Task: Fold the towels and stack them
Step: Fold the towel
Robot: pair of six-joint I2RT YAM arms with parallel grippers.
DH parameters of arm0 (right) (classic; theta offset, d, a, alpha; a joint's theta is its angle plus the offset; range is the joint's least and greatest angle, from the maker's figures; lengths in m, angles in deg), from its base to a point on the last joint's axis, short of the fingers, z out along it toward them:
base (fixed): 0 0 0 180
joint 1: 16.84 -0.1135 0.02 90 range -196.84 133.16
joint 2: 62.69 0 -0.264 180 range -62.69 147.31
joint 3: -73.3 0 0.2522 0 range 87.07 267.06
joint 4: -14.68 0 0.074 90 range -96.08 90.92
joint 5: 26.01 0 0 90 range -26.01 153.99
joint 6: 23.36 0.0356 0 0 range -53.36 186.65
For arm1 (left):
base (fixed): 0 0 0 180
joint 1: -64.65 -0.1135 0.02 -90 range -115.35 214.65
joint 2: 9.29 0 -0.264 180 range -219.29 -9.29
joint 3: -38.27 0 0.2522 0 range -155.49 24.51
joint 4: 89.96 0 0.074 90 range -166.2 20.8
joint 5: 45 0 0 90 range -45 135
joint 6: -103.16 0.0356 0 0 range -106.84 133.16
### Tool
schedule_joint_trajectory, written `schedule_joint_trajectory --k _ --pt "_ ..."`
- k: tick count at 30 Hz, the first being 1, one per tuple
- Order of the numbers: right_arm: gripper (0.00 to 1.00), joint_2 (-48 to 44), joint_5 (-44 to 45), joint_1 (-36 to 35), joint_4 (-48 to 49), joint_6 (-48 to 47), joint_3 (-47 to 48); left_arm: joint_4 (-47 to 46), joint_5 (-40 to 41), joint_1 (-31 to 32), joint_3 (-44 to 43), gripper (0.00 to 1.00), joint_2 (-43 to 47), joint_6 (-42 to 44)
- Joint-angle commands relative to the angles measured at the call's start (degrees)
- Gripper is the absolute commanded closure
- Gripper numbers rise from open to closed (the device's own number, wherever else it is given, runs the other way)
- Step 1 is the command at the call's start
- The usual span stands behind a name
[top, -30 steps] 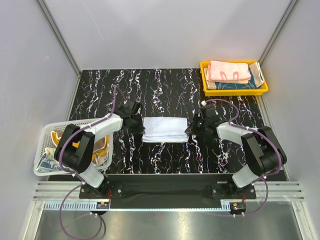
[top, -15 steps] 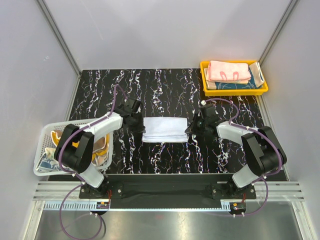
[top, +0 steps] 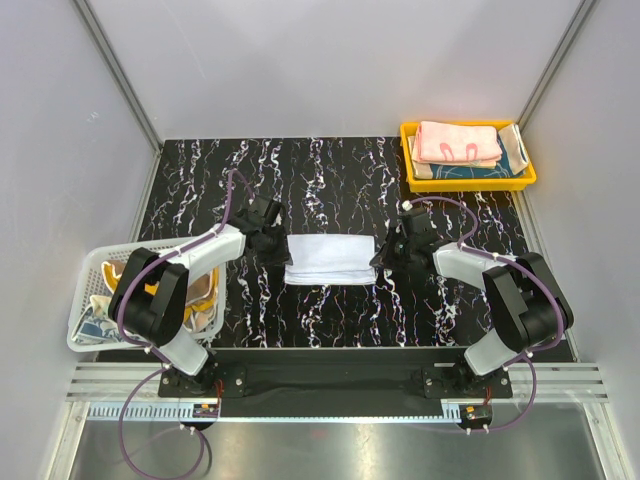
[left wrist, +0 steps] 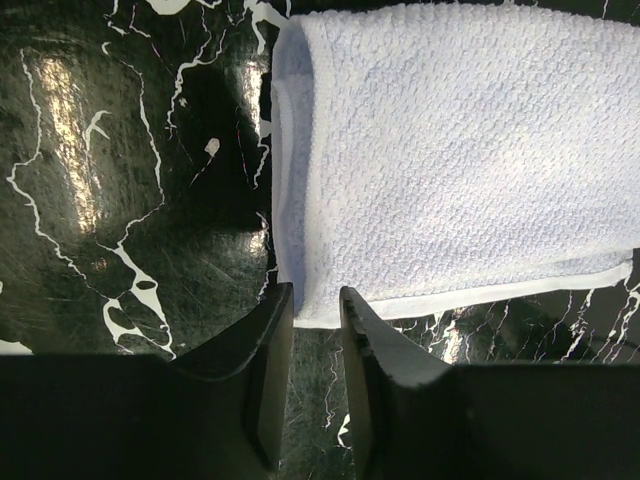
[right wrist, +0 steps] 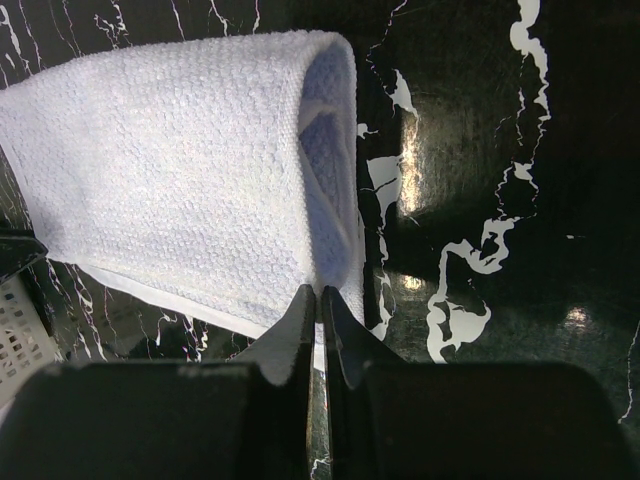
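Note:
A white towel [top: 328,258] lies folded into a flat rectangle mid-table, also filling the left wrist view [left wrist: 450,160] and the right wrist view [right wrist: 170,170]. My left gripper [top: 272,242] sits at its left end. Its jaws [left wrist: 315,300] are open a small way, and the towel's near corner lies loose between the tips. My right gripper [top: 386,256] is at the towel's right end, shut [right wrist: 319,298] on the near corner of the folded edge. Folded towels, a pink one [top: 455,142] on top, are stacked in the yellow tray.
The yellow tray [top: 468,184] stands at the back right corner. A white mesh basket [top: 88,300] with several unfolded towels hangs over the table's left edge, beside the left arm. Grey walls enclose the table on three sides.
My left gripper's jaws have parted and let go of the towel's left corner. The right gripper keeps its pinch, and the towel has not shifted.

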Motion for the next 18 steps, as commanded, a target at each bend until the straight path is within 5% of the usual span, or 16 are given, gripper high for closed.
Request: schedule_joint_trajectory --k 1,10,18 --pt "0.91 -0.5 -0.43 -0.55 0.44 -0.54 1.66 -2.64 -1.31 -0.16 0.66 0.71 -0.89 -0.62" --pt "0.92 -1.03 -0.43 -0.64 -0.52 -0.8 2.63 -2.55 -1.23 -0.07 0.04 0.99 -0.72 -0.71" --pt "0.98 -4.01 -0.35 -0.55 -2.98 -1.25 3.42 1.84 -0.17 -0.25 -4.53 1.0 1.92 -0.09"
